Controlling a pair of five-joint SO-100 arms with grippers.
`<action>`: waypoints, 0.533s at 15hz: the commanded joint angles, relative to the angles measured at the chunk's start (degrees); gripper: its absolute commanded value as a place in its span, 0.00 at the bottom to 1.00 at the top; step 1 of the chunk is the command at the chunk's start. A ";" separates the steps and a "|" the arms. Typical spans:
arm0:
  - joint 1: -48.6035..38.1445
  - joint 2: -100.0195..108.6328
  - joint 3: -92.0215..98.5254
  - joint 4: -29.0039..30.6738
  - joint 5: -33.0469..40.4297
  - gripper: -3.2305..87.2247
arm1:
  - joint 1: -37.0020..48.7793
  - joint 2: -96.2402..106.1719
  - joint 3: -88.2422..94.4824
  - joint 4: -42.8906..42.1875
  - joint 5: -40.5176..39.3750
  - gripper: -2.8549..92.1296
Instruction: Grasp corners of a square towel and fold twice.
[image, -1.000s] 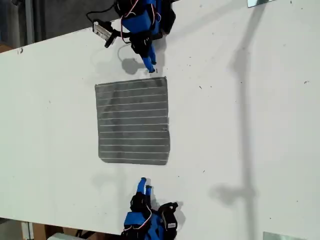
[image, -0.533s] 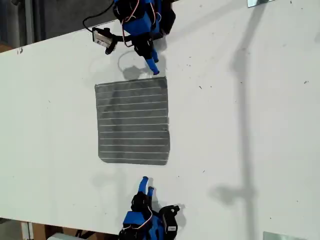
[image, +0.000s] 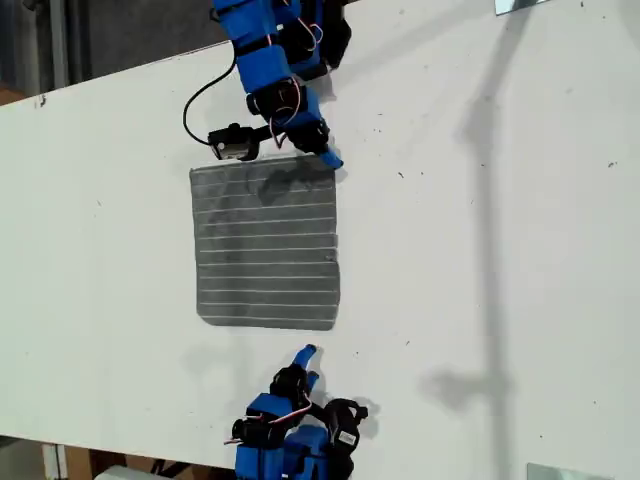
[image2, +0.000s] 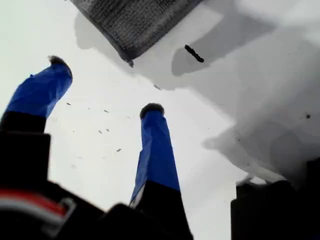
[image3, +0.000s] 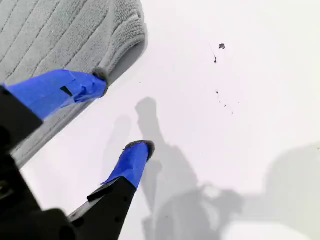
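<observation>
Towel (image: 266, 244) lies flat and unfolded near the middle of the bench (image: 520, 240), well clear of its edges. In the exterior view, one gripper is above the towel and the other below it, at its right-hand corners. My second gripper (image3: 125, 112), jaws apart and empty, straddles one corner (image3: 131, 31); a shallow pinch could slide off. My first gripper (image2: 105, 85), also spread and empty, sits short of the other corner (image2: 129, 59) and may close on bare bench.
</observation>
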 joint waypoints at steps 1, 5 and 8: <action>0.44 -1.14 -1.32 -2.02 0.35 0.31 | 2.81 -8.44 -3.08 -2.90 -2.11 0.38; 1.76 -1.23 -1.14 -2.55 0.26 0.31 | 9.84 -26.54 -15.29 -4.66 -10.02 0.39; 2.29 -1.23 -0.44 -3.25 0.26 0.31 | 14.15 -29.27 -19.51 -3.96 -15.29 0.35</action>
